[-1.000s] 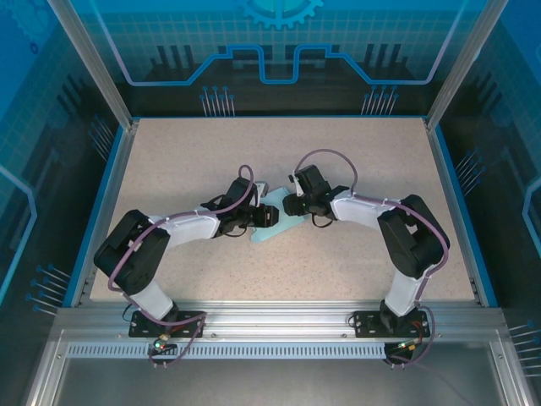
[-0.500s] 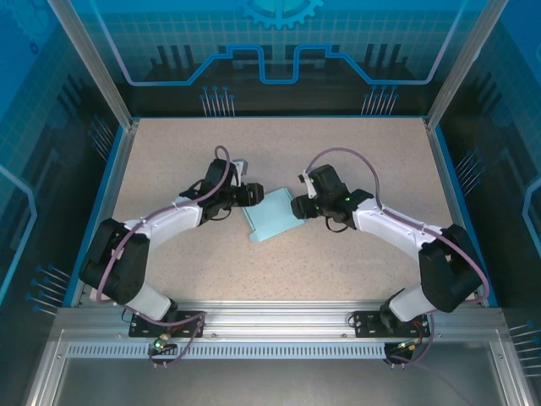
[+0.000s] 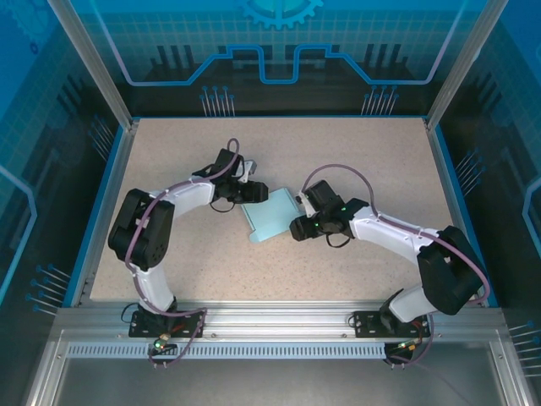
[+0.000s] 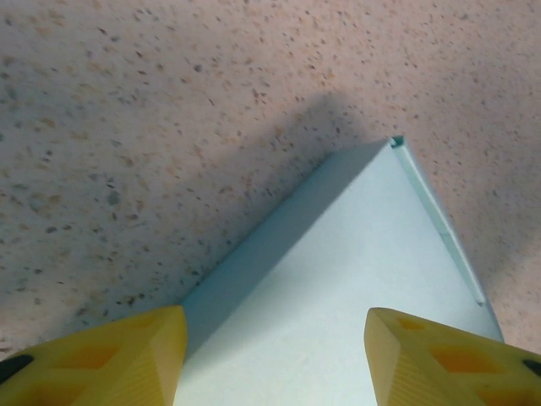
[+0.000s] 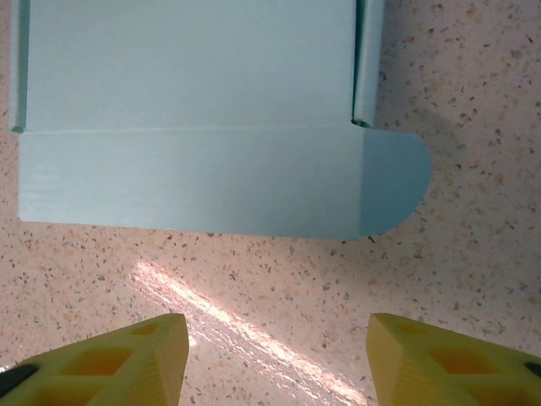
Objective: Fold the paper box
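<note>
At the near edge, both arm bases are bolted to the aluminium rail (image 3: 279, 321). Past that, on the speckled table (image 3: 355, 152), the right gripper (image 3: 296, 227) sits low just beside the near-right edge of the paper box (image 3: 272, 215), apart from it. Right wrist view: its yellow fingers (image 5: 101, 364) are spread wide with bare tabletop between them, nothing pinched. The box's long flap (image 5: 186, 182) lies flat just ahead of those fingers, creased off the main panel, with a rounded tab (image 5: 397, 178) at its right end. A narrow folded strip (image 5: 366, 59) runs along the panel's right edge. The box is pale aqua, flat on the table around the middle, between the two grippers. The left gripper (image 3: 256, 194) is at the box's far-left side. Left wrist view: its fingers (image 4: 110, 355) are also spread, the box panel runs in between them, one corner points away, and there's a slim lip along the right edge. Can't tell if the fingers touch the card. Far side: blue printed back panel (image 3: 279, 51).
</note>
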Available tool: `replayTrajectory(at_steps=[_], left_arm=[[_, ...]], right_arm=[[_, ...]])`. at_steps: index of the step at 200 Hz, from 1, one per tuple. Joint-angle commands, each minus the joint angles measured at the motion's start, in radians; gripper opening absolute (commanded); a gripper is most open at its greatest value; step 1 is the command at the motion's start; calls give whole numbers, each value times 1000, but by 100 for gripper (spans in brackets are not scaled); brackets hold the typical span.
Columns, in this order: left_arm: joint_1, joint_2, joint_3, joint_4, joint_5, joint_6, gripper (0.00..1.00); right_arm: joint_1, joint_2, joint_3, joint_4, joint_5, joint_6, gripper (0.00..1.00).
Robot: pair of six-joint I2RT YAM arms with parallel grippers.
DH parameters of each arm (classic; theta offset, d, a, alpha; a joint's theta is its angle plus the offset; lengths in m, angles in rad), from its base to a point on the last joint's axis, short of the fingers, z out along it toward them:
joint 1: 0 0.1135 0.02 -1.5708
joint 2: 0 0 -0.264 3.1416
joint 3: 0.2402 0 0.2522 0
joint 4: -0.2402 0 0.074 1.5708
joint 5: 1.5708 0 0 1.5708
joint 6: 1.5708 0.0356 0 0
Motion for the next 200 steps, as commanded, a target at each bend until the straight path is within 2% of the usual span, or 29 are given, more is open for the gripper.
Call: replayTrajectory(at_steps=[1, 16, 33, 51, 104, 129, 164, 200], left_arm=[[-20, -68, -67, 2, 89, -17, 58], [-37, -107, -127, 40, 104, -52, 56], [-51, -132, -181, 87, 169, -89, 55], [-64, -144, -214, 120, 203, -115, 54], [-64, -85, -143, 40, 117, -72, 54], [-64, -37, -123, 39, 120, -71, 50], [-62, -7, -127, 52, 123, -77, 40], [-44, -7, -170, 83, 137, -99, 34]], right_arm=[[-59, -24, -10, -19, -104, 5, 59], [-95, -38, -64, 14, -168, 29, 59], [-139, -61, -105, 69, -240, 65, 60], [-179, -75, -151, 121, -276, 109, 60], [-197, -36, -255, 350, -390, 233, 62], [-198, 14, -284, 474, -432, 297, 60], [-198, 58, -309, 593, -456, 353, 51], [-210, 66, -366, 770, -492, 447, 28]])
